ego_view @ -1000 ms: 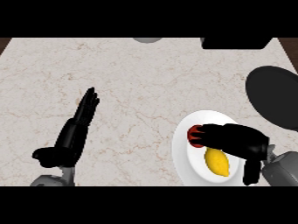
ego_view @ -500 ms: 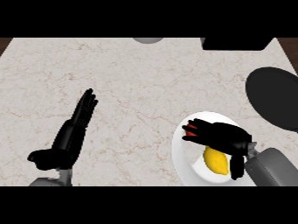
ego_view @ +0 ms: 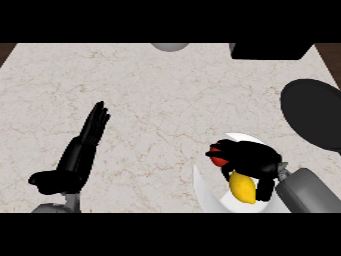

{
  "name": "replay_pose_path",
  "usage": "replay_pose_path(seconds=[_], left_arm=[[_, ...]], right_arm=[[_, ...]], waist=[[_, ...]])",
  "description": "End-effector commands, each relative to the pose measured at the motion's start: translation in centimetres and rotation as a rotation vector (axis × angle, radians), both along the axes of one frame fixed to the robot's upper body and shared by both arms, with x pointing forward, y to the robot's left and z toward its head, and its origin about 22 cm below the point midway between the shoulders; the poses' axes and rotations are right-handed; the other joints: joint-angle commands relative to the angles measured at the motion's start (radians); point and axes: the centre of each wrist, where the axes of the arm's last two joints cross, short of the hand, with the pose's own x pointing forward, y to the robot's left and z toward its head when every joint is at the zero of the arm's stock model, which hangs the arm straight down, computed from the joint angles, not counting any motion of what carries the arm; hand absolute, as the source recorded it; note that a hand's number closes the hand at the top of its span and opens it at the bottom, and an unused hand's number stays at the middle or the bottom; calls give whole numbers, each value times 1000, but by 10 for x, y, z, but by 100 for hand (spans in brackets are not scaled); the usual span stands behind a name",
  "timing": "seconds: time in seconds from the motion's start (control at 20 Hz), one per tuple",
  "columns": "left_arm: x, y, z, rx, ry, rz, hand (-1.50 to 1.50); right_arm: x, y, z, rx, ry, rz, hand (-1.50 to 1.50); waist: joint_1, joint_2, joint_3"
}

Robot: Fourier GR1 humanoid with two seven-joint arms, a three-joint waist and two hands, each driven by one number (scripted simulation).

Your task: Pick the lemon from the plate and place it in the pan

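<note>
Right hand [ego_view: 250, 161] low over the white plate [ego_view: 202, 186] at the worktop's [ego_view: 165, 90] near right, fingers curled around the red object on the plate. Yellow lemon just beside. Black pan [ego_view: 320, 114] well apart, far right. Left hand [ego_view: 81, 150] resting, fingers straight.

Light over the tabletop [ego_view: 165, 100] was even and fairly bright, with no clear source direction. The pale marble showed no glare or hot spots, and its veining stayed legible from edge to edge. Cast shadows were barely visible, even under the left robot hand [ego_view: 73, 160]. The pan [ego_view: 319, 114] read as flat matte black with almost no shading. The right robot hand [ego_view: 247, 162] was similarly dark, its surface detail lost. The lemon [ego_view: 241, 187] looked saturated and evenly lit.
</note>
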Motion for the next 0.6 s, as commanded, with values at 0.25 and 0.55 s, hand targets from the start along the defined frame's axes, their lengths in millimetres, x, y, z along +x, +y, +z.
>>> replay_pose_path(seconds=[0.25, 0.55], left_arm=[[6, -11, -5, 0, -4, 10, 0], [-6, 2, -8, -11, 14, 47, 0]], right_arm=[[-10, -10, -30, 70, -39, 0, 150], [7, -14, -18, 184, -79, -758, 150]], waist=[[-8, 21, 10], [-61, 13, 8]])
